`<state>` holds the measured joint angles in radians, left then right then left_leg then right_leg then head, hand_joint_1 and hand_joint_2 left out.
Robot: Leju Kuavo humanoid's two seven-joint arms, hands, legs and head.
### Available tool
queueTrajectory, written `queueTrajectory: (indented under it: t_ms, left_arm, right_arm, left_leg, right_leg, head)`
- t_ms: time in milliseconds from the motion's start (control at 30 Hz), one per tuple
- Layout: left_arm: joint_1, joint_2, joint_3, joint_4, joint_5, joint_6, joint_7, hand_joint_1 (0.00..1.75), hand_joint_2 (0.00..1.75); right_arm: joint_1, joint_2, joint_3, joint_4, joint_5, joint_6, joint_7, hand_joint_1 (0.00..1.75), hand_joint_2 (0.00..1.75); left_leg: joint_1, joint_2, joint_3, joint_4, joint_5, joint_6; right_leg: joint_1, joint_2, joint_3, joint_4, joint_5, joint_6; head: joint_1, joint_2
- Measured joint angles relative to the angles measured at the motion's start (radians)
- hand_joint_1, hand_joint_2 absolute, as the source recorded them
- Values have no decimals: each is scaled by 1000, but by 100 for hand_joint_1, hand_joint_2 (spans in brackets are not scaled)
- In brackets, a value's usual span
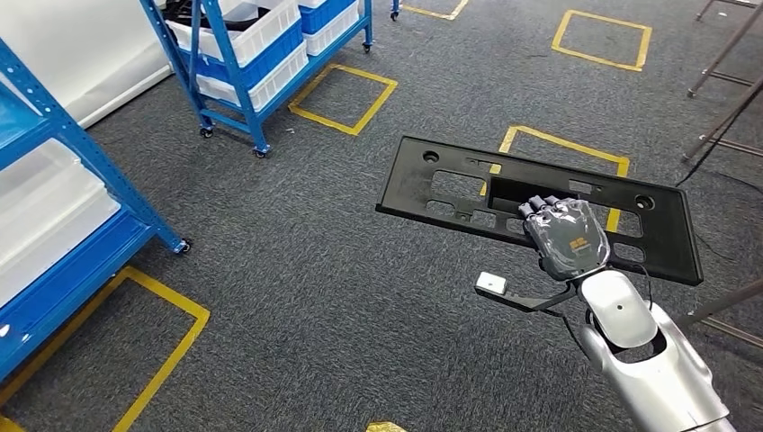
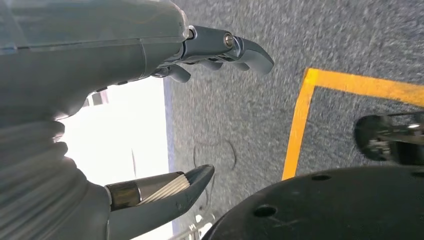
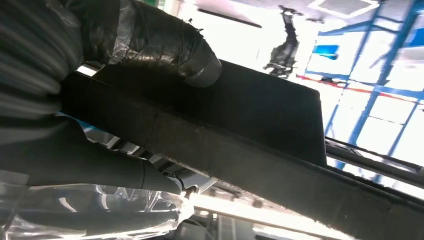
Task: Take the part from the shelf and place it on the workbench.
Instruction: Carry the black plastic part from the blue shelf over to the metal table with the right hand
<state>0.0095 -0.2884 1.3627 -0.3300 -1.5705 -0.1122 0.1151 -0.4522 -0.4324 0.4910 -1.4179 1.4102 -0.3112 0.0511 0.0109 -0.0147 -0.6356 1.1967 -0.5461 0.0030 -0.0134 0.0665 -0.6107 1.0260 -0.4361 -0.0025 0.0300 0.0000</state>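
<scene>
Above grey carpet, right hand [image 1: 569, 236] grips the black part [image 1: 450, 184].

Grey carpet floor [image 1: 297, 270] marked with yellow tape squares [image 1: 343, 97]; one square lies beside a blue wheeled rack [image 1: 236, 67] holding white and blue bins [image 1: 261, 40]; a second blue rack [image 1: 63, 207] at the near left carries translucent white bins [image 1: 40, 211]; dark metal stand legs [image 1: 724, 81] cross the far right; a white wall panel [image 1: 81, 45] stands behind the racks.
</scene>
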Motion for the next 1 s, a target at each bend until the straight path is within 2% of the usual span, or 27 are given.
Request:
queueTrajectory:
  t_ms: [33, 67, 100, 167, 200, 233, 267, 333, 367, 400, 433, 467, 533, 567, 600, 633, 700, 767, 833, 867, 900, 933, 967, 1000]
  left_arm:
    - [0, 0, 0, 0, 0, 0, 1, 0, 175]
    - [0, 0, 1, 0, 0, 0, 2, 0, 175]
    - [0, 0, 1, 0, 0, 0, 4, 0, 175]
    - [-1, 0, 1, 0, 0, 0, 8, 0, 175]
    - [-2, -1, 1, 0, 0, 0, 10, 0, 175]
    - [-3, -1, 1, 0, 0, 0, 10, 0, 175]
    - [-3, -2, 1, 0, 0, 0, 10, 0, 175]
    - [-1, -2, 1, 0, 0, 0, 11, 0, 175]
    - [0, -2, 1, 0, 0, 0, 11, 0, 175]
    - [0, -2, 1, 0, 0, 0, 11, 0, 175]
    - [0, -2, 1, 0, 0, 0, 12, 0, 175]
    - [0, -2, 1, 0, 0, 0, 12, 0, 175]
    - [-1, -3, 1, 0, 0, 0, 11, 0, 175]
    - [-1, -4, 1, 0, 0, 0, 11, 0, 175]
    - [-1, -4, 1, -1, 0, 0, 10, 0, 175]
    - [-1, -5, 1, -1, 0, 0, 8, 0, 175]
    - [-2, -6, 1, -3, 0, 0, 5, 0, 175]
    - [-1, -7, 1, -5, 0, 0, 2, 0, 175]
    - [1, -7, 1, -6, 0, 0, 2, 0, 175]
    - [2, -7, 1, -6, 0, 0, 2, 0, 175]
    - [3, -7, 1, -6, 0, 0, 2, 0, 175]
    - [3, -7, 1, -7, 0, -1, 2, 0, 175]
    - [3, -7, 1, -8, 0, -2, 1, 0, 175]
    - [3, -7, 1, -9, 0, -3, 1, 0, 175]
  right_arm:
    - [-1, 2, 0, 0, 5, 0, 1, 175, 175]
    - [-1, 5, 0, 2, 14, -1, 3, 175, 175]
    - [-2, 10, 0, 4, 25, -2, 6, 175, 175]
    - [-1, 19, 3, 9, 44, -4, 12, 175, 175]
    - [1, 23, 4, 12, 48, -5, 14, 175, 175]
    - [1, 25, 5, 14, 50, -6, 15, 175, 175]
    - [1, 26, 5, 17, 51, -7, 17, 175, 175]
    - [-1, 30, 5, 20, 51, -8, 19, 175, 175]
    - [0, 33, 6, 23, 51, -8, 20, 175, 175]
    - [1, 36, 6, 26, 52, -9, 20, 175, 175]
    - [1, 38, 7, 29, 55, -9, 20, 175, 175]
    - [1, 40, 8, 32, 58, -9, 21, 175, 175]
    - [-5, 42, 8, 36, 66, -9, 23, 175, 175]
    - [-10, 42, 8, 36, 68, -9, 25, 175, 175]
    - [-17, 42, 8, 37, 67, -8, 26, 175, 175]
    - [-24, 40, 8, 37, 63, -5, 28, 175, 175]
    - [-32, 29, 7, 36, 53, 0, 29, 175, 175]
    - [-40, 19, 4, 35, 46, 4, 29, 175, 175]
    - [-47, 16, 3, 34, 44, 5, 29, 175, 175]
    - [-49, 16, 3, 34, 44, 6, 29, 175, 175]
    - [-48, 16, 3, 34, 44, 7, 29, 175, 175]
    - [-48, 15, 3, 34, 43, 9, 28, 175, 175]
    - [-47, 12, 3, 33, 40, 12, 28, 175, 175]
    - [-47, 8, 2, 31, 36, 15, 27, 175, 175]
  left_leg:
    - [1, -21, 27, -68, 32, 5]
    - [2, -40, 47, -118, 51, 8]
    - [2, -53, 59, -147, 58, 12]
    - [-1, -43, 64, -159, 56, 20]
    - [0, -32, 67, -166, 61, 27]
    - [1, -21, 71, -174, 66, 34]
    - [2, -9, 74, -181, 70, 41]
    - [0, 12, 76, -187, 73, 47]
    - [-1, 23, 76, -187, 72, 47]
    - [-3, 35, 77, -186, 71, 47]
    - [-4, 46, 77, -186, 69, 47]
    - [-4, 57, 79, -185, 66, 46]
    - [-6, 76, 85, -183, 60, 40]
    - [-9, 84, 87, -182, 56, 36]
    - [-11, 92, 88, -181, 54, 31]
    - [-14, 100, 89, -181, 51, 27]
    - [-14, 111, 93, -181, 45, 18]
    - [-10, 79, 80, -144, 16, 10]
    - [-7, 35, 24, -24, -45, 5]
    - [-6, 26, -11, 46, -73, 3]
    - [-6, 23, -40, 99, -86, 2]
    - [-5, 22, -54, 117, -78, 2]
    - [-5, 20, -49, 93, -50, 3]
    - [-5, 12, -26, 34, -9, 6]
  right_leg:
    - [2, 12, -2, 5, -2, 3]
    - [2, 23, -5, 9, -3, 7]
    - [1, 33, -9, 12, -3, 13]
    - [-3, 55, -15, 8, 2, 28]
    - [-5, 54, -17, 8, 3, 34]
    - [-4, 39, -23, 19, -5, 38]
    - [-3, 14, -37, 49, -24, 42]
    - [-2, -42, -91, 162, -85, 48]
    - [-4, -55, -122, 226, -110, 51]
    - [-5, -60, -141, 266, -120, 53]
    - [-7, -64, -143, 271, -112, 53]
    - [-7, -69, -122, 234, -86, 52]
    - [-2, -100, -47, 96, -25, 46]
    - [3, -115, -18, 40, -7, 39]
    - [8, -124, -4, 9, -1, 33]
    - [12, -123, -2, -1, -3, 28]
    - [11, -102, -2, -6, 0, 18]
    - [4, -84, 2, -13, 5, 6]
    - [2, -64, 4, -16, 6, -4]
    - [3, -53, 4, -15, 6, -5]
    - [3, -40, 4, -14, 6, -6]
    - [4, -27, 3, -12, 5, -6]
    - [4, -14, 3, -9, 4, -5]
    - [3, -1, 3, -4, 2, -3]
  head:
    - [0, 0]
    - [1, 0]
    - [1, 0]
    - [1, 0]
    - [1, 0]
    - [3, 0]
    - [5, 0]
    - [9, 0]
    - [9, 0]
    - [9, 0]
    - [9, 0]
    - [9, 0]
    - [10, 0]
    - [9, 0]
    - [9, 0]
    - [9, 0]
    - [8, 0]
    - [8, 0]
    - [7, 0]
    - [6, 0]
    - [7, 0]
    - [7, 0]
    - [7, 0]
    - [7, 0]
